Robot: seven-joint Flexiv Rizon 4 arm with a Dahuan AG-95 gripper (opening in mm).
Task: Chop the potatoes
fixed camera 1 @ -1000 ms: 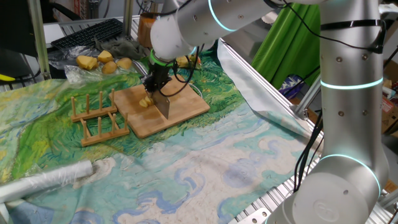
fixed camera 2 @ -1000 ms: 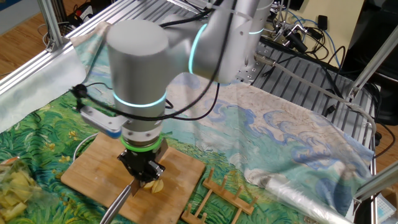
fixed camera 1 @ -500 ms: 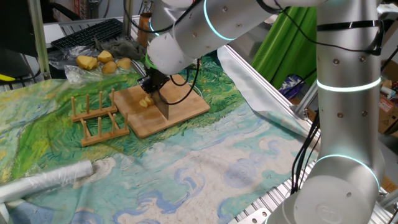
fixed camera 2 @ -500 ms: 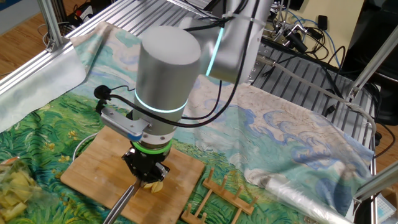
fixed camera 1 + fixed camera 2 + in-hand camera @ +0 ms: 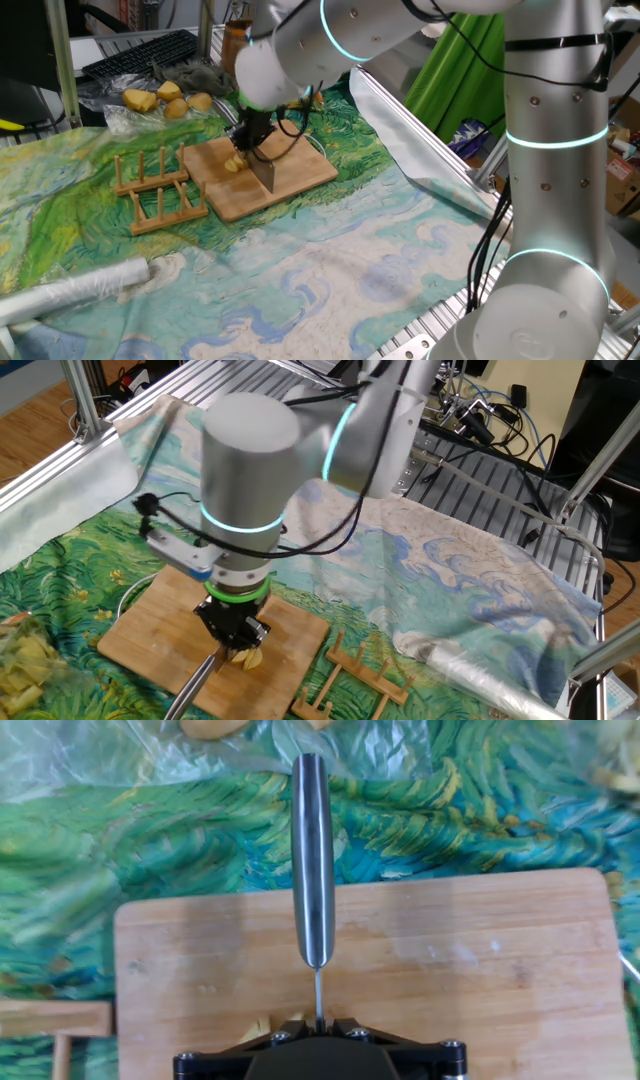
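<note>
Altogether one wooden cutting board (image 5: 262, 177) lies on the painted cloth (image 5: 330, 260), with one wooden peg rack (image 5: 158, 189) just beside it and one roll of clear film (image 5: 75, 290) near the table's front edge. Behind the board sits a plastic bag holding four whole or cut potatoes (image 5: 168, 100) that can be counted in one fixed view; more may be hidden. On the board, the potatoes (image 5: 235, 162) being cut show as two or three pale-yellow chunks lying right under the tool.

One knife (image 5: 262, 169) stands with its blade edge down on the board, touching the chunks; the hand view looks straight along its steel handle (image 5: 312, 860).

The arm bends down from above, its wrist nearly vertical over the board. Its gripper (image 5: 232, 642) is clamped on the knife, fingers pointing down at the wood, the handle sticking out level toward the cloth.
</note>
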